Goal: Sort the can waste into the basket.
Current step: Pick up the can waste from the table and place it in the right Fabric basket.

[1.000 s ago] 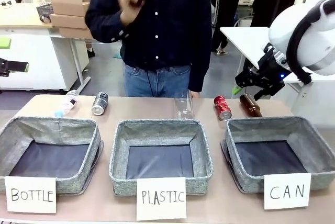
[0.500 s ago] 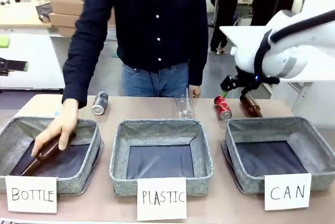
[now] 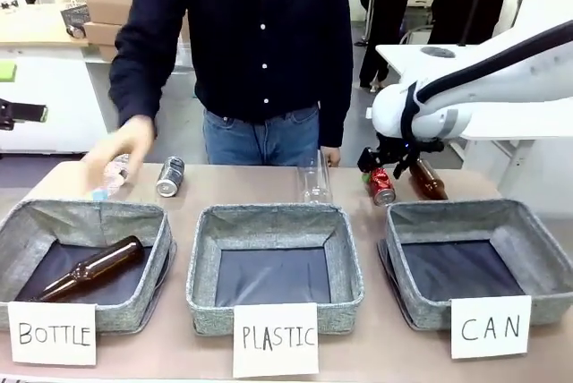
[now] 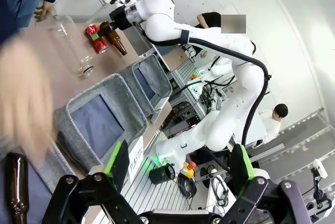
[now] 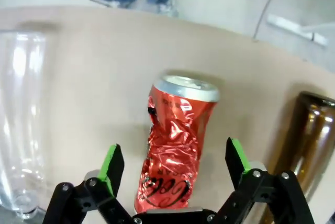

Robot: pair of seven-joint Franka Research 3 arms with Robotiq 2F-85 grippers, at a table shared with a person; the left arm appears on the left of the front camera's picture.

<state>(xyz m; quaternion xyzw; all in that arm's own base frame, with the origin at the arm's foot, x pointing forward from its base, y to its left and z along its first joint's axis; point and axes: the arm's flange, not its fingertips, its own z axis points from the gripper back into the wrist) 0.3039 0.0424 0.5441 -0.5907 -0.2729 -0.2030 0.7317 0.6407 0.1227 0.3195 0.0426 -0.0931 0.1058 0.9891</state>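
- our right hand (image 5: 174,153) hangs wide open over the red can (image 5: 180,124) on the surface (image 3: 242,188), just beyond the can basket (image 3: 452,211).
- grey can (image 3: 170,175) lies far left.
- left hand (image 4: 179,156) wide open, empty.

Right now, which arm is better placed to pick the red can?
Right. The right gripper hovers open over the red can, fingers either side, near the CAN basket. The left gripper, open too, sits far off.
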